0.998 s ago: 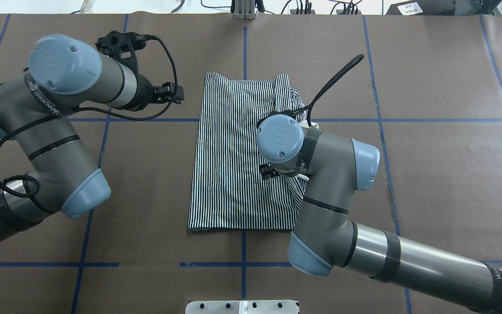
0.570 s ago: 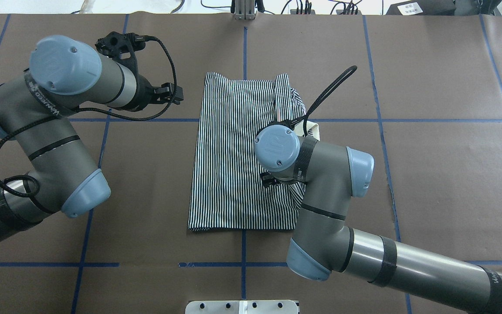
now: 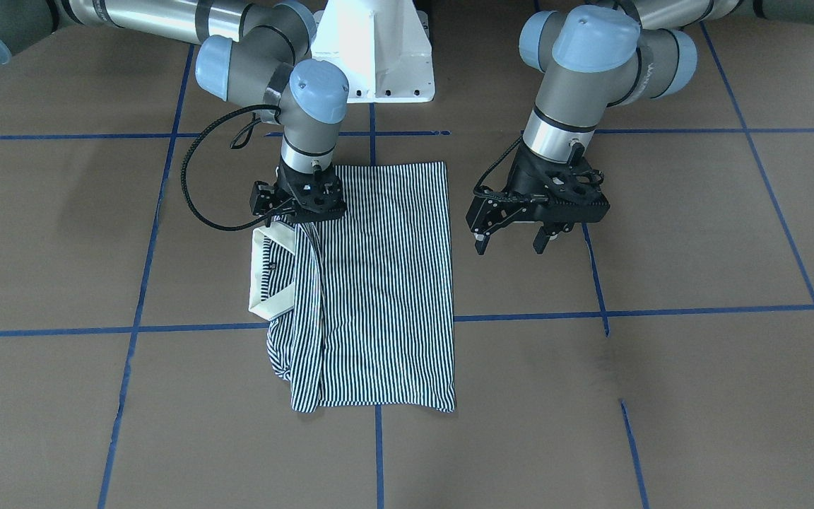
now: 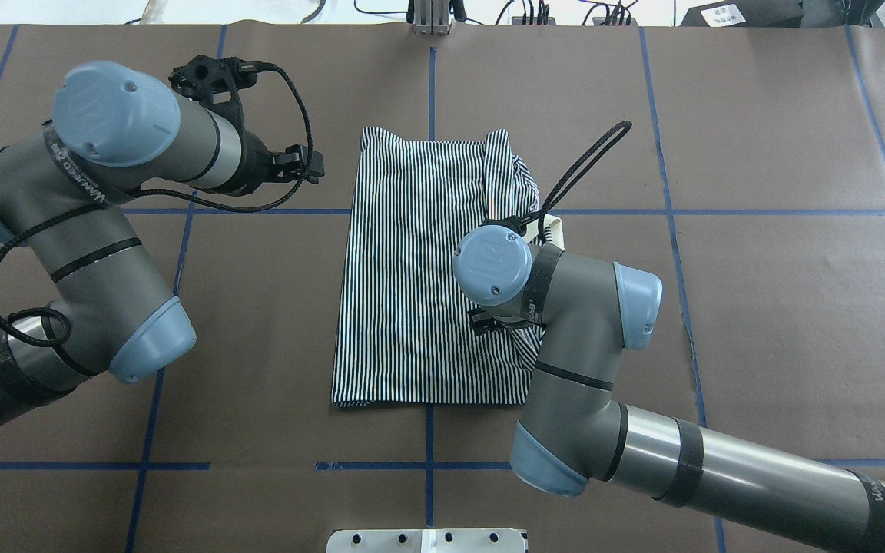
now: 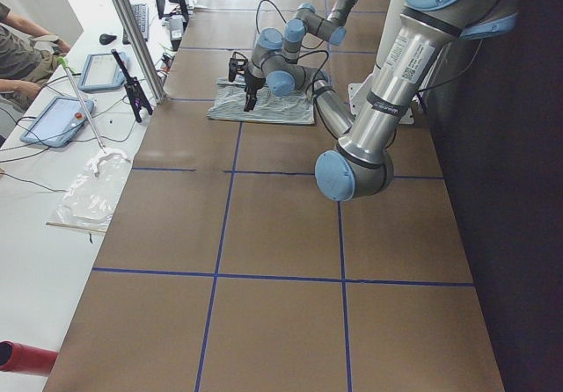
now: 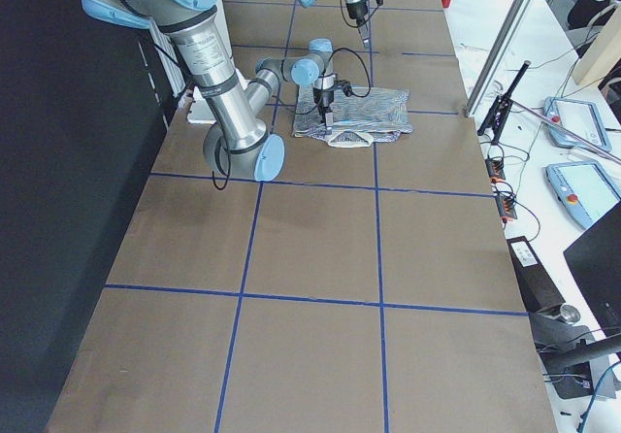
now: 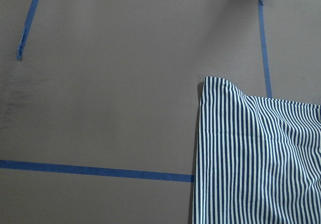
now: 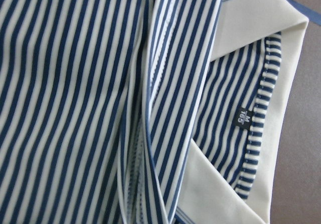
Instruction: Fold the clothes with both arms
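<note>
the polo shirt [image 3: 379, 283], part folded, is laid on the bench [image 3: 661, 389]. its collar-side fold lies beneath the open right tool [image 3: 299, 212], while the left tool [image 3: 513, 230] is held released alongside.

The polo shirt [image 3: 379, 283] is striped thinly in navy and white. Its collar [image 3: 263, 276], cream, is edged by the stripes. Beneath the shirt, brown table covering [image 3: 661, 396] is crossed by blue tape lines [image 3: 633, 311]. A small black label [image 8: 242, 117] inside the collar bears white lettering, including an "M".

R hand [image 3: 299, 212] fingertips hidden behind wrist housing, over shirt [image 3: 379, 283].
</note>
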`<state>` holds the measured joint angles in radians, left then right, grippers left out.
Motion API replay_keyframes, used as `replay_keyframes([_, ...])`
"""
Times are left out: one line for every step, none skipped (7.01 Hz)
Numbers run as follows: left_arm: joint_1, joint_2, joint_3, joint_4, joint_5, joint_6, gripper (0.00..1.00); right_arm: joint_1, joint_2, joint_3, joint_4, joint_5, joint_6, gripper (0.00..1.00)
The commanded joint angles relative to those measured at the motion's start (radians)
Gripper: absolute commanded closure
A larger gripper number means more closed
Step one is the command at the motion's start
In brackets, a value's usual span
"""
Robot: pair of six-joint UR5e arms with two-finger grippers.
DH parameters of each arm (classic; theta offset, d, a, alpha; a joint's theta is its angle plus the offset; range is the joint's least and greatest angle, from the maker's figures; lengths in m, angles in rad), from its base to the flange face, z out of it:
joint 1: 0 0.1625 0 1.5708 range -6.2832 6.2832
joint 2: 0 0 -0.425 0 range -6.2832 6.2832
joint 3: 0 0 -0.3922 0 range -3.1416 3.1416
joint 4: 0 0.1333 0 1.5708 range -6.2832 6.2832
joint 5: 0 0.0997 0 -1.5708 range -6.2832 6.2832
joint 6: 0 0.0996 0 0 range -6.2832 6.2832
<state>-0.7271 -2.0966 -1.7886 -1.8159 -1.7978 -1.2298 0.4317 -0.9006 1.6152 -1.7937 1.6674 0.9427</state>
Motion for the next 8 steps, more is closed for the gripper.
replay_keyframes([0.000, -0.003, 0.000, 0.001, 0.000, 0.000, 0.00, 0.007, -0.011, 0.000, -0.001, 0.000, -0.004, 0.00])
replay_keyframes([0.000, -0.003, 0.000, 0.001, 0.000, 0.000, 0.00, 0.016, -0.011, 0.000, -0.003, 0.002, -0.005, 0.00])
replay_keyframes([0.000, -0.005, 0.000, 0.001, 0.000, 0.001, 0.00, 0.022, -0.017, 0.002, -0.001, 0.002, -0.007, 0.00])
replay_keyframes([0.002, -0.005, 0.000, 0.001, 0.000, 0.000, 0.00, 0.033, -0.023, 0.002, -0.001, 0.003, -0.012, 0.00])
replay_keyframes([0.000, -0.008, -0.002, 0.001, 0.000, 0.000, 0.00, 0.035, -0.035, 0.008, 0.000, 0.003, -0.022, 0.00])
replay_keyframes([0.002, -0.008, -0.002, 0.001, 0.000, 0.000, 0.00, 0.039, -0.038, 0.008, -0.001, 0.003, -0.022, 0.00])
replay_keyframes([0.002, -0.010, -0.003, 0.001, 0.000, 0.000, 0.00, 0.050, -0.059, 0.011, -0.001, 0.005, -0.024, 0.00])
replay_keyframes([0.002, -0.008, -0.003, 0.001, 0.000, 0.000, 0.00, 0.064, -0.095, 0.023, 0.000, 0.005, -0.044, 0.00])
